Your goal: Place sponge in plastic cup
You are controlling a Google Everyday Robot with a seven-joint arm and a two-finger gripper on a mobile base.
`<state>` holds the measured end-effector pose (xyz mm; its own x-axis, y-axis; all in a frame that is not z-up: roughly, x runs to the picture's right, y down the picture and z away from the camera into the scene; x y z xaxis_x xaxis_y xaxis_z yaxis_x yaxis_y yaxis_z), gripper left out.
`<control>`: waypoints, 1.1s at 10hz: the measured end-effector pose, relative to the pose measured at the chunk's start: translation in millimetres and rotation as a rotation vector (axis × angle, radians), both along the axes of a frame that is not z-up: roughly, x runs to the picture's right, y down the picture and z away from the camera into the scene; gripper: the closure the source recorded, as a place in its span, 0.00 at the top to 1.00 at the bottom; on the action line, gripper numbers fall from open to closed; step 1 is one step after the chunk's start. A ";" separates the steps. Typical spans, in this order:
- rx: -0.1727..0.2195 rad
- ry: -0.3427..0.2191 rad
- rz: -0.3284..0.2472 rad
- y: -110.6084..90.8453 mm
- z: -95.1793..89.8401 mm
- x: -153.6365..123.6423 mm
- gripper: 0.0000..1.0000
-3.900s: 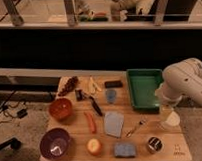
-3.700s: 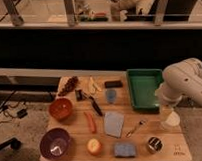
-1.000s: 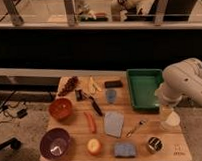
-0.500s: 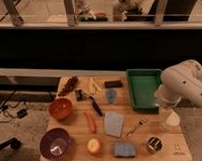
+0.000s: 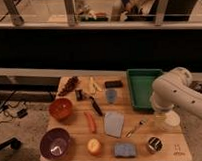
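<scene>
The sponge [image 5: 125, 149], a small blue-grey block, lies at the table's front edge between an apple and a metal cup. The plastic cup [image 5: 111, 96], small and light blue, stands near the middle of the table, behind a flat pale-blue sheet. My white arm [image 5: 177, 92] looms over the table's right side. My gripper [image 5: 164, 116] hangs at the arm's lower end by the right edge. It is open, holds nothing, and is well apart from both sponge and cup.
A green tray [image 5: 144, 86] sits at the back right. An orange bowl [image 5: 61, 108] and a purple bowl [image 5: 55, 142] are on the left. The apple [image 5: 94, 146], metal cup [image 5: 155, 144], pale-blue sheet [image 5: 113, 123], a spoon [image 5: 136, 127] and a red stick-like thing [image 5: 90, 121] surround the sponge.
The white arm has edged slightly to the left. Nothing on the table has moved.
</scene>
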<state>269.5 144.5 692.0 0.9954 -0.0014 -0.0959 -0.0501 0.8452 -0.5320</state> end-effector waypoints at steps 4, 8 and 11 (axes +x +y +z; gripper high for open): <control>-0.015 -0.027 0.016 5.5 -0.2 -10.3 0.80; -0.062 -0.056 0.007 21.9 -5.0 -27.3 0.80; -0.095 -0.081 -0.002 35.1 -10.2 -39.9 0.80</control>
